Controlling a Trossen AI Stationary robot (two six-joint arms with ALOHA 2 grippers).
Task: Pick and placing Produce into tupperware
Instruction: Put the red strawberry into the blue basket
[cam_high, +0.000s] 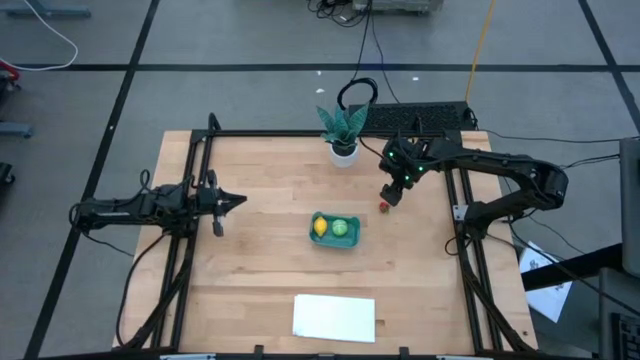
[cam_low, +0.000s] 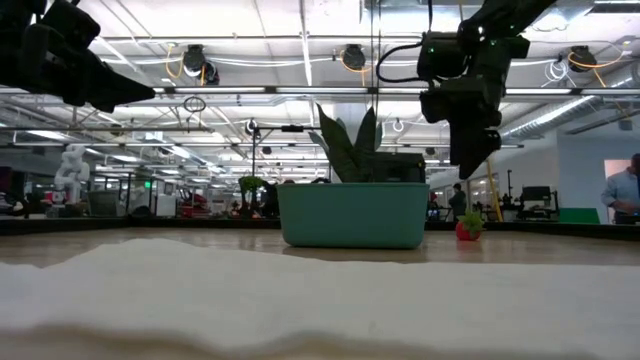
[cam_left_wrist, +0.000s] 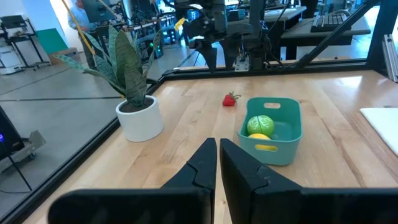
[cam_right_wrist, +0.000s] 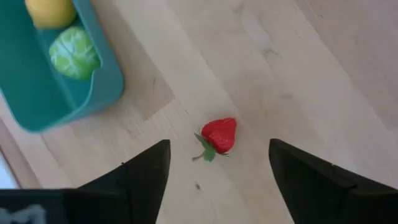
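The teal tupperware (cam_high: 335, 230) sits on the table near its middle, with the yellow lemon piece (cam_high: 320, 227) and the round green piece (cam_high: 340, 228) lying inside it. A small red strawberry (cam_right_wrist: 219, 135) lies on its side on the bare wood to the tub's right. My right gripper (cam_right_wrist: 217, 171) hovers above the strawberry, open, pointing steeply down, its fingers standing on either side without touching it. My left gripper (cam_left_wrist: 218, 163) waits shut at the table's left, held level above the wood.
A potted leafy plant in a white pot (cam_high: 343, 137) stands at the far edge, close to my right arm. A flat white sheet (cam_high: 334, 317) lies near the front edge. Black frame rails (cam_high: 190, 250) run along the table's left and right sides.
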